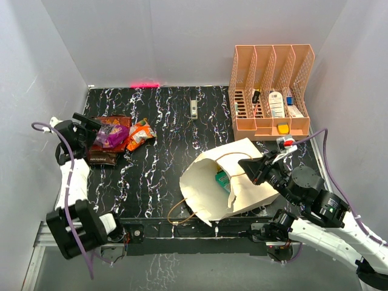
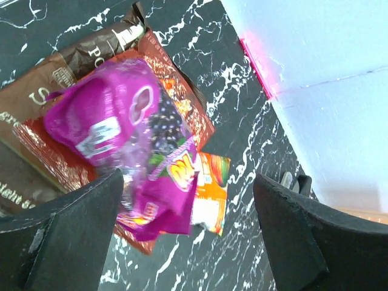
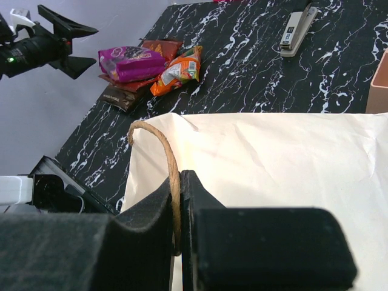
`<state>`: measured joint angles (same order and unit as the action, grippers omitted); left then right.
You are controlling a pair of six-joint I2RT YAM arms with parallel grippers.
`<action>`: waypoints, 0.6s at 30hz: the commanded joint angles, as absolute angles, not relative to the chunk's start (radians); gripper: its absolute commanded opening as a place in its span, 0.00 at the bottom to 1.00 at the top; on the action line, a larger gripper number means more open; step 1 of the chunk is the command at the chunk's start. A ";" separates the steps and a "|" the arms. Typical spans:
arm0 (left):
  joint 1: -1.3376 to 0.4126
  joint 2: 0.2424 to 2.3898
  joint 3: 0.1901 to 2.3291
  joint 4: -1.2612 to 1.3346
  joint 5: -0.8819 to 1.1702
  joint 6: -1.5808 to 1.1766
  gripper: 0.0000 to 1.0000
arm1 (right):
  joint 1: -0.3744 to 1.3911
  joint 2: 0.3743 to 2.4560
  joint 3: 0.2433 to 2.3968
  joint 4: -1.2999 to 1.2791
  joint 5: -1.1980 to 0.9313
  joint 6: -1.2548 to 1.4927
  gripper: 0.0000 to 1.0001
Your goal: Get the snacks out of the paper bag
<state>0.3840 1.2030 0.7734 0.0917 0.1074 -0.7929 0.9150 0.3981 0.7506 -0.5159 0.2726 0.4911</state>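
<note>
While crinkly packets (image 1: pixel 110 135) lie heaped, creased paper bag (image 1: pixel 254 195) gapes

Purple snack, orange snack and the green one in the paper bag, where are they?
purple snack (image 2: pixel 103 115), left wrist view, on its bright top half.
orange snack (image 1: pixel 140 134), top view, on its middle.
green snack (image 1: pixel 222 179), top view, on the bit showing inside the mouth of the paper bag (image 1: pixel 254 195).
</note>
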 commanded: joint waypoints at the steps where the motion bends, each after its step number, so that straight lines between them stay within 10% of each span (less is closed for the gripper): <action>1: 0.386 1.048 0.732 -0.105 0.147 -0.781 0.89 | 0.914 0.390 0.770 -0.470 0.288 0.480 0.07; 9: 0.290 0.770 0.568 -0.027 0.532 -0.900 0.97 | 0.914 0.417 0.777 -0.483 0.253 0.467 0.07; 18: -0.376 0.652 0.534 -0.074 0.239 -0.946 0.91 | 0.914 0.429 0.905 -0.678 0.343 0.428 0.07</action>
